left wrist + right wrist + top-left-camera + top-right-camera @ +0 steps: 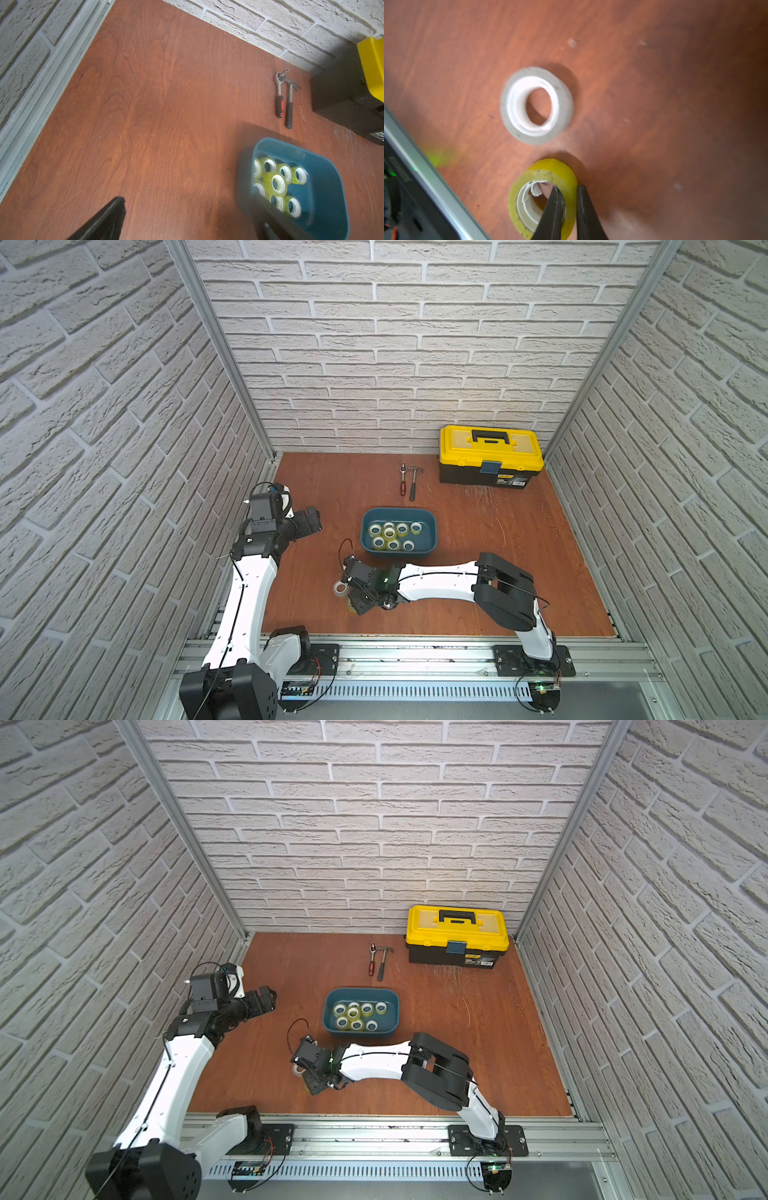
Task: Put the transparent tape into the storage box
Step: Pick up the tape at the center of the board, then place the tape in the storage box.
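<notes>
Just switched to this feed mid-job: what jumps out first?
The right tool is clamped on the wall of a yellow tape roll near the front of the table, a pale roll lying flat beside it. Just behind sits the teal storage box holding a cluster of rolls; the yellow-lidded toolbox stands in the far right corner.

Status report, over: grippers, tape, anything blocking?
Right gripper shut on yellowish tape roll, one finger inside its core. Left gripper open, empty. Storage box nearby, rolls already inside. Grey roll lies close, not touching.
</notes>
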Controlling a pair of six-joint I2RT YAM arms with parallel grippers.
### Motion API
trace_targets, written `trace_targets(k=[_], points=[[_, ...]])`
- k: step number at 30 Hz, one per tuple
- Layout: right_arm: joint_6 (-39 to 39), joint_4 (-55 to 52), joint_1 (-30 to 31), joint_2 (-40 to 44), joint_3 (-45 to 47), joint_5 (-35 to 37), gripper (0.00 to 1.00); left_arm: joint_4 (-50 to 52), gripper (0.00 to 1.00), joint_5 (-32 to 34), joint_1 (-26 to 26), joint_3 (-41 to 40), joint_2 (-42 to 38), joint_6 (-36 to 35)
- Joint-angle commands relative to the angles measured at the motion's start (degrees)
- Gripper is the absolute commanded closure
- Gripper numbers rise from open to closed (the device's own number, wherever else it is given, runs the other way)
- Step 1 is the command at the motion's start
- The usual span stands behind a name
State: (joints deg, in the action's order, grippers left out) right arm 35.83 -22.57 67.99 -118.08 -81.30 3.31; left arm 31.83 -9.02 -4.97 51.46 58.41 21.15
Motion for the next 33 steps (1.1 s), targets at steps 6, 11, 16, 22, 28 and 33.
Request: trace_targets(k=[6,11,16,22,28,33], points=[[-5.9,-6.2,-5.8,16.6,2.0,6.3,0.97,0.7,0.02,6.2,6.3,0.2,-4.3,-2.0],[-9.9,-10.0,-14.2,21.8,2.2,6.1,0.97,-0.1,0.02,7.0,6.6,-0.5,-5.8,-2.1],[-13.9,-10.5,-23.3,21.3,2.2,3.5,0.98,0.5,0.02,7.7,7.6,0.0,-5.3,-2.5],[-15.1,-8.3,-29.3,14.3,0.3,-0.8,0.97,0.8,0.02,8.8,8.7,-0.1,-5.9,-3.0],[-15.4,-7.6,-31.7,7.4,-4.0,-1.6,0.96,0.8,0.02,8.7,8.8,-0.2,-5.8,-3.0],[-14.9,-7.2,-31.9,2.1,-6.6,-3.6,0.81,0.5,0.02,8.6,8.8,0.1,-5.1,-3.2]])
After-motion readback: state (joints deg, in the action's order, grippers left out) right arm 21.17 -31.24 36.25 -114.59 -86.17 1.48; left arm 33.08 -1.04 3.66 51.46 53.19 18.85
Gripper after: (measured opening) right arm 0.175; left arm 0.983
